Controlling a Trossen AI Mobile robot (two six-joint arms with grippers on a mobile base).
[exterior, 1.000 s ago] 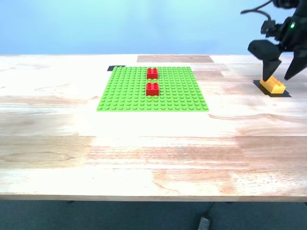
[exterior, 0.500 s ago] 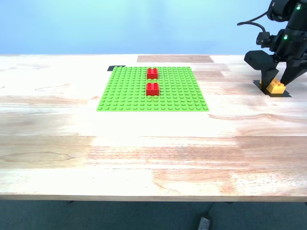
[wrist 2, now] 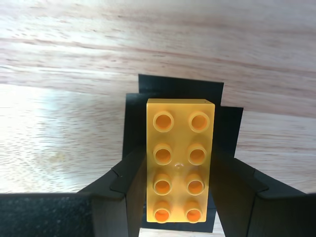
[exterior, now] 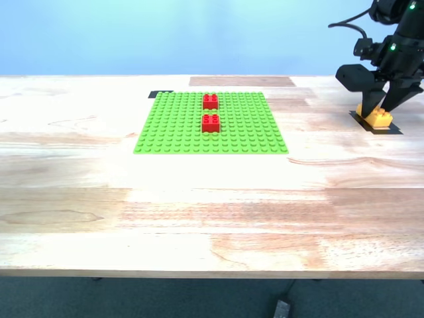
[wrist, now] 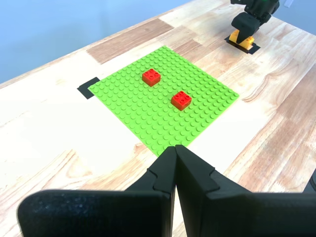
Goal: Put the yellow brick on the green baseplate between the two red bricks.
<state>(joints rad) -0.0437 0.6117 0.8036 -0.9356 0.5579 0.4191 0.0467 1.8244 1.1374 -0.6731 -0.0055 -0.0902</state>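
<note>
Second gripper (exterior: 379,106) now clamped on the yellow brick (wrist 2: 179,166) at the table's far edge.
A second ago its jaws hung apart above the brick; now they pinch its long sides, so lifting comes next; all three views show black tape (wrist 2: 180,89) beneath; the first gripper (wrist: 175,150), jaws together, idles short of the green baseplate (exterior: 179,136) with its two red bricks (exterior: 211,122).

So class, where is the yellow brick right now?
The yellow brick sits on a black tape mark at the exterior view's right, between my second gripper's jaws, well clear of the green baseplate.
</note>
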